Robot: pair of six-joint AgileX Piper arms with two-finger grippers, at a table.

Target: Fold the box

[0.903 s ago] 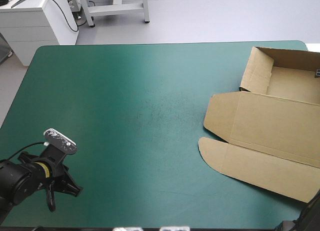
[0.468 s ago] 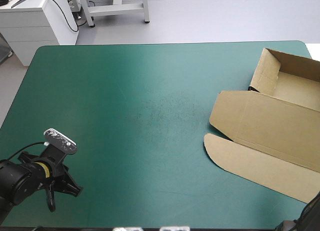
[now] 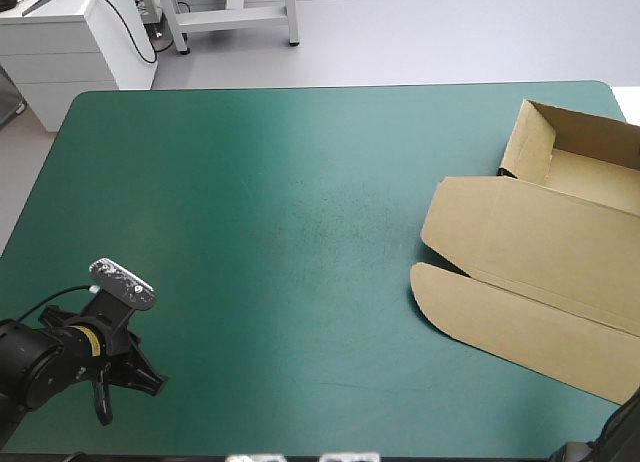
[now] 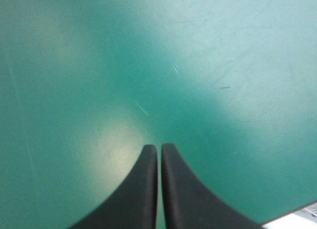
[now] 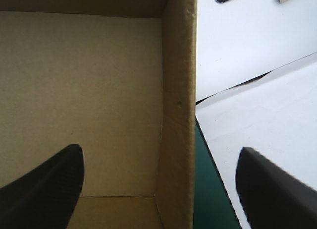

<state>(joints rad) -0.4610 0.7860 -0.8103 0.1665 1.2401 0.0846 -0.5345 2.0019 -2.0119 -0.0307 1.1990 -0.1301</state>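
Sitting: box, walls up, lid flat
left gripper: closed, empty
right gripper: spread wide astride box wall

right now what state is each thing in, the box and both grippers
box: open tray at the table's right edge, walls raised
lid: flat on the teal-green cover, toward the near edge
left gripper: shut, empty, over bare cover near the near left corner
right gripper: open, astride a raised wall of the box, one finger inside the tray, one outside
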